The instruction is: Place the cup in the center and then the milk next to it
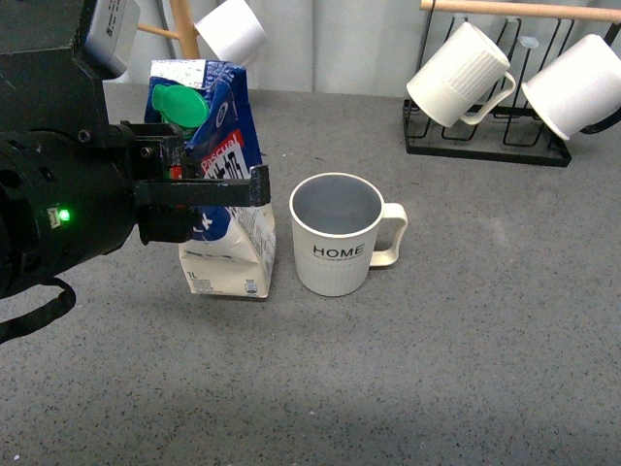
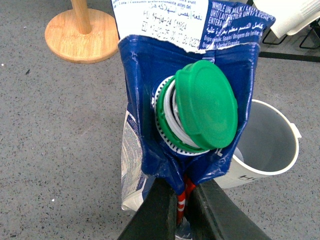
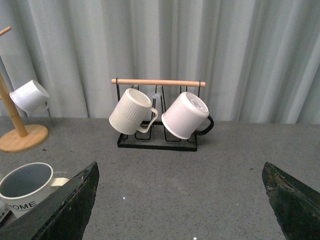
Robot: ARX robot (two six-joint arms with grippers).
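Observation:
The cup (image 1: 340,233), cream-white and ribbed with "HOME" in black, stands upright mid-table with its handle to the right. It also shows in the left wrist view (image 2: 265,145) and the right wrist view (image 3: 27,187). The milk (image 1: 228,218), a blue and white carton with a green cap (image 2: 205,105), stands just left of the cup with its base on the table. My left gripper (image 1: 209,189) is shut on the milk's upper part, its fingers (image 2: 160,210) pinching the carton. My right gripper (image 3: 182,200) is open and empty, out of the front view.
A black wire rack (image 1: 485,146) with two white mugs (image 1: 461,76) stands at the back right; it also shows in the right wrist view (image 3: 157,142). A wooden mug tree (image 2: 75,35) with a white mug (image 1: 231,29) stands behind the milk.

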